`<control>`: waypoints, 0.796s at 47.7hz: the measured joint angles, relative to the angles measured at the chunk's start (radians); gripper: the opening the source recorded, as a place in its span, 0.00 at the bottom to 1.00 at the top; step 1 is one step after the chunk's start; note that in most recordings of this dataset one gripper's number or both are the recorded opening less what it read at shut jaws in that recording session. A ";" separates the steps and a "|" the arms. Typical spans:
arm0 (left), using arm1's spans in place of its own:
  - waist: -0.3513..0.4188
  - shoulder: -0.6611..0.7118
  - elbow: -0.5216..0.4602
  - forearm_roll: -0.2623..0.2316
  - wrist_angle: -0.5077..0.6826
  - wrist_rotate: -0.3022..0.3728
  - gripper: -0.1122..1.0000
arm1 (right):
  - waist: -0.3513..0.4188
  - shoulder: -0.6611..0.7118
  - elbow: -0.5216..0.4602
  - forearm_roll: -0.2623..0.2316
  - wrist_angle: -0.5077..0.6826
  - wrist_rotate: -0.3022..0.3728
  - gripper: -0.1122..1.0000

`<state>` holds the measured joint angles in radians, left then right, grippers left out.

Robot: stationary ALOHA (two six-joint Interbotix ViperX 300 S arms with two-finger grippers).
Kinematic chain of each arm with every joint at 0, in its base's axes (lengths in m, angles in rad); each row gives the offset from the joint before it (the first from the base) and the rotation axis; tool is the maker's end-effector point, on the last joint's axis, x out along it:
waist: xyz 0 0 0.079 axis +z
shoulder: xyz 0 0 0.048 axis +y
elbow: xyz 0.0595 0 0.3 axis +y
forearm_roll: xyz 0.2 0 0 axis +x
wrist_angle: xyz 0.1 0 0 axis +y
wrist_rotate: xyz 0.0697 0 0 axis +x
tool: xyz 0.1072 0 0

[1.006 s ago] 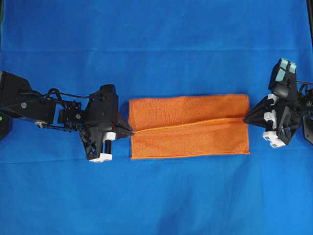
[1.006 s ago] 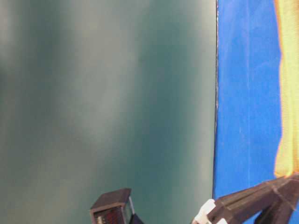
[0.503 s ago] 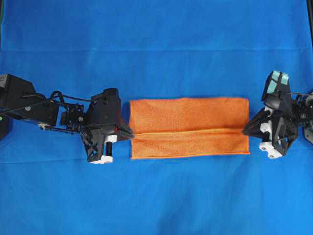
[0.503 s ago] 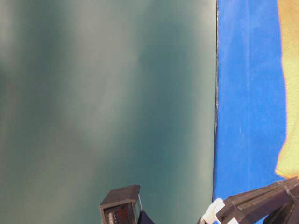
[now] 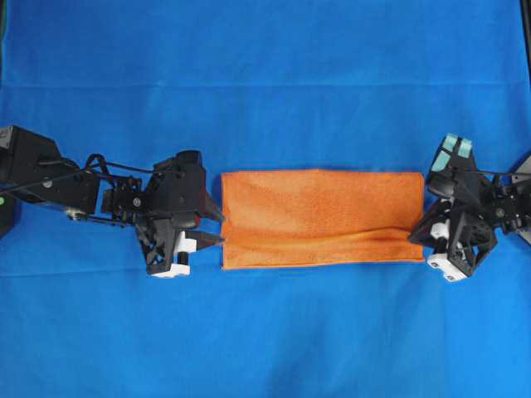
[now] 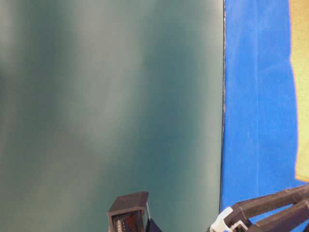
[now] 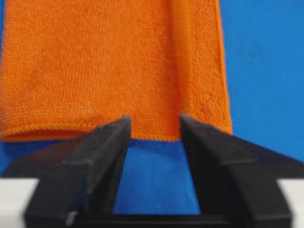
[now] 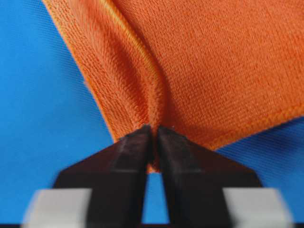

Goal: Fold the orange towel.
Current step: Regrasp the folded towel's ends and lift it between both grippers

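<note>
The orange towel (image 5: 319,217) lies folded into a long rectangle on the blue cloth, with a low ridge along its near edge. My left gripper (image 5: 218,228) stands open just off the towel's left end. In the left wrist view its fingers straddle the hem of the towel (image 7: 109,61) with the towel's edge between their tips. My right gripper (image 5: 412,235) is at the right end. In the right wrist view its tips (image 8: 154,130) are pressed together on a pinched fold of the towel (image 8: 213,61).
A blue cloth (image 5: 265,332) covers the whole table, with faint crease lines across it. In the table-level view a dark green wall (image 6: 111,96) fills the left side, and a strip of the towel (image 6: 301,96) shows at the right.
The raised fold has come down toward the near edge and the towel lies flatter. My left gripper has opened and let go of the left end. The right arm has shifted inward and nearer.
</note>
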<state>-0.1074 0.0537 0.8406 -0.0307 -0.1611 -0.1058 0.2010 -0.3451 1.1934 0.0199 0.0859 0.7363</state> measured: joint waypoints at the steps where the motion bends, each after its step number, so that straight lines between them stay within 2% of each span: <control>1: 0.000 0.000 0.000 -0.002 0.003 0.002 0.53 | 0.000 0.000 -0.003 0.000 0.000 -0.002 0.47; 4: 0.006 0.000 0.000 -0.002 0.006 0.003 0.57 | 0.002 0.000 -0.017 -0.006 0.002 -0.011 0.63; 7: 0.014 0.000 0.000 0.000 0.014 0.008 0.57 | 0.002 0.000 -0.031 -0.021 0.006 -0.015 0.70; 11: 0.032 -0.008 0.000 0.000 0.035 0.017 0.57 | 0.000 -0.009 -0.043 -0.057 0.026 -0.017 0.65; 18: 0.078 -0.051 -0.006 0.000 0.054 0.055 0.57 | -0.026 -0.052 -0.054 -0.127 0.097 -0.017 0.66; 28: 0.132 -0.087 -0.025 0.000 0.054 0.141 0.57 | -0.137 -0.167 -0.043 -0.236 0.179 -0.017 0.66; 34: 0.149 -0.087 -0.028 0.002 0.054 0.158 0.57 | -0.207 -0.225 -0.028 -0.285 0.195 -0.017 0.66; 38: 0.160 -0.086 -0.028 0.000 0.052 0.158 0.57 | -0.250 -0.241 -0.023 -0.301 0.198 -0.017 0.66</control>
<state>0.0522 -0.0322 0.8130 -0.0307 -0.1089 0.0522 -0.0491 -0.5860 1.1704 -0.2807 0.2838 0.7194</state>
